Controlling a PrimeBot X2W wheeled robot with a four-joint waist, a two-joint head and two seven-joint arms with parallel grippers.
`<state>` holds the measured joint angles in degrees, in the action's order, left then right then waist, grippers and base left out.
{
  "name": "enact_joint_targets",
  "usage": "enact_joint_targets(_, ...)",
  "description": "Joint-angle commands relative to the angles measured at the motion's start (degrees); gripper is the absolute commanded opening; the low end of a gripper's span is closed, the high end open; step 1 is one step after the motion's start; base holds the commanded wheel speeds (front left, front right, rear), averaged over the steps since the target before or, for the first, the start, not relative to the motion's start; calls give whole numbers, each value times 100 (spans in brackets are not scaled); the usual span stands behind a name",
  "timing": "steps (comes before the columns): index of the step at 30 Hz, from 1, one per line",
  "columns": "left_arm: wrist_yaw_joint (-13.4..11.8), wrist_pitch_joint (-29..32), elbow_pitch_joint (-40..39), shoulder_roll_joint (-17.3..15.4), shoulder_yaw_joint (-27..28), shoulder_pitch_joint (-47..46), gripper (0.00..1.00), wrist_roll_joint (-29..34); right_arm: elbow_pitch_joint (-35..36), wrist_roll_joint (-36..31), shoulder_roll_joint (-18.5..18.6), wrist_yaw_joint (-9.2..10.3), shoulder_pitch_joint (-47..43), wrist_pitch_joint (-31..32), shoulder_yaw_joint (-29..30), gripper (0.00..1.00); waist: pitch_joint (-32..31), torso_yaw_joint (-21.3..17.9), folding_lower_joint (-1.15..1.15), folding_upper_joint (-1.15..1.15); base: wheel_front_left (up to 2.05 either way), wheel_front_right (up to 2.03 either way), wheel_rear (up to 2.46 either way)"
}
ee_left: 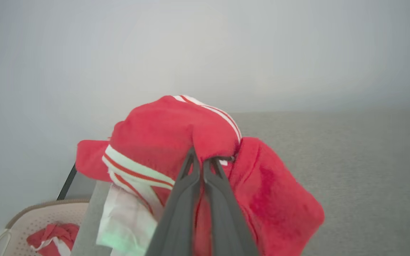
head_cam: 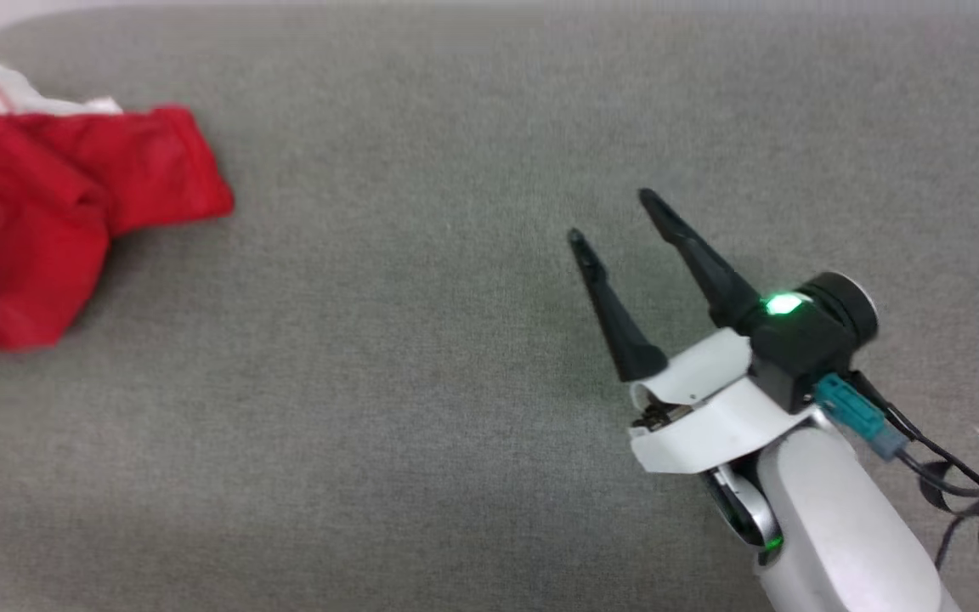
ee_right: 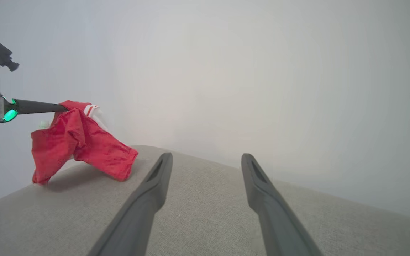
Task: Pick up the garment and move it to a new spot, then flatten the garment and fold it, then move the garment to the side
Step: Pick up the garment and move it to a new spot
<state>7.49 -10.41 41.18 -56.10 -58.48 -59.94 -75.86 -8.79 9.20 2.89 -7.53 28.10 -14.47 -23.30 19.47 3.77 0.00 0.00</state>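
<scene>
1. The right hand point(head_cam: 611, 216), two long dark fingers on a white wrist, sat nearest the robot at lower right. Its jaws were spread wide with nothing in them, hovering well above the cloth.
2. The grey fabric-covered table point(head_cam: 421, 357) had plenty of bare surface in the middle, so that looked like the obvious new spot.
3. The left hand point(ee_left: 208, 156) was further out, toward the table's left edge. Its jaws were pinched together on a bunched fold of the garment point(ee_left: 162, 131), a bright red T-shirt with white patches and red-and-white stripe trim.
4. The right wrist view showed the T-shirt point(ee_right: 80, 142) hanging from the left hand point(ee_right: 64, 106). It was partly lifted, and its lower corners seemed to touch the table.
5. The head view placed the shirt point(head_cam: 48, 221) at the far left, well apart from the right hand.
6. Step judged: pick-up made, carry not yet done.
7. To do it well:
   - Raise the shirt until the trailing corners clear the cloth, or they will likely drag and twist it.
   - Carry it slowly toward the centre, because the grip held only a small fold and could slip.
   - Keep the right hand out of the path, ready to take a second corner.
8. Beyond the table edge, a pale perforated basket point(ee_left: 30, 208) held another red-and-white cloth point(ee_left: 53, 236), which was best left alone.
</scene>
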Motion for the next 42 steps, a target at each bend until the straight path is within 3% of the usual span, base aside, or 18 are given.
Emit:
enact_joint_targets(1,0,-95,-207,-67,-96,-116,0,90,-6,54,-1,7,-129,-37,100,100,-371,44,0,0,0,0,0)
enact_joint_targets(11,-1,-37,-2393,-371,-969,-748,0,367,444,276,-3,7,-694,-77,1008,100,-412,-456,0,0,0,0,0)
enact_joint_targets(20,-1,398,-3602,5,-1338,-1307,0,337,1146,677,-8,7,-971,-69,1469,100,132,-1411,0,0,0,0,0)
enact_joint_targets(28,0,959,-3481,729,-1475,-1080,0,332,1524,1160,-11,7,-1126,-69,1591,100,548,-2337,0,0,0,0,0)
enact_joint_targets(34,0,1465,-3106,760,-1484,-852,0,660,1740,1520,-11,7,-1249,-69,1603,100,856,-2892,0,0,0,0,0)
enact_joint_targets(42,-7,2299,-2369,512,-1511,-576,0,1518,1928,1815,-11,7,-1379,-69,1444,100,1113,-3278,0,0,0,0,0)
